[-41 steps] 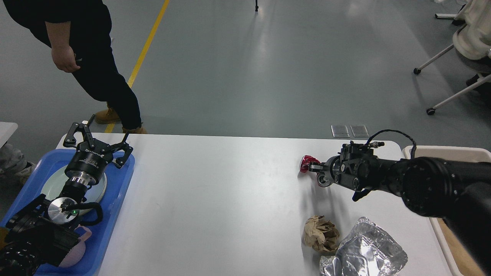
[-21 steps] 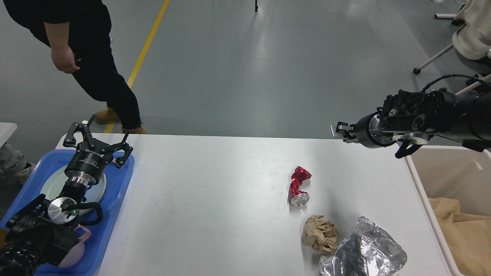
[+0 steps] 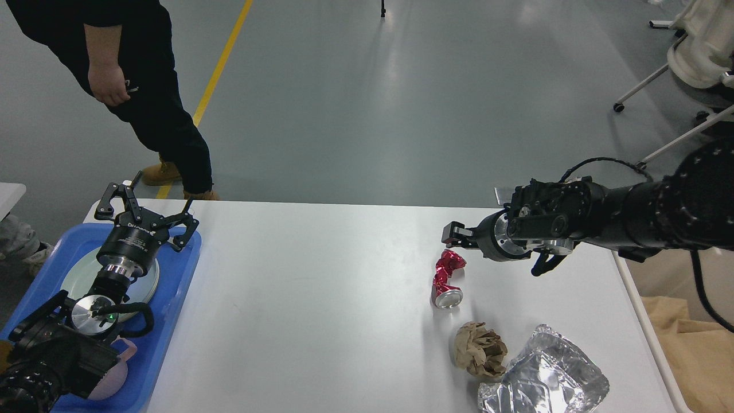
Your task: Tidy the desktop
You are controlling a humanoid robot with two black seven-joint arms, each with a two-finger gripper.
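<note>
1. Nearest edge, right: crumpled silver foil bag (image 3: 543,373) lying on the desktop (image 3: 321,310), touching a brown paper wad (image 3: 479,350) to its left.
2. Nearest edge, left: blue tray (image 3: 172,298) at the left end of the surface, holding a pale round plate (image 3: 77,275) and something pink (image 3: 112,376) by the arm base.
3. Left pincer (image 3: 143,207) hangs over the far end of the tray, fingers spread wide, nothing between them.
4. The desktop is a big white matte surface filling the lower half of the view, far edge running across mid-frame, rounded corners; middle part bare.
5. Just beyond the paper wad: crushed red can (image 3: 446,275) lying on the surface, silver end toward the camera.
6. Right pincer (image 3: 454,234) reaches in from the right, tip just above and beyond the can's far end; seen end-on and dark, so can't tell if fingers are apart or together.
7. Right of the surface: beige bin (image 3: 682,344) with brown paper inside.
8. Beyond: grey glossy floor (image 3: 401,103), yellow line (image 3: 221,69) running away.
9. Far left: person in black clothes (image 3: 143,86), tan boots, standing by the surface corner.
10. Far right: wheeled chair legs (image 3: 648,86).
</note>
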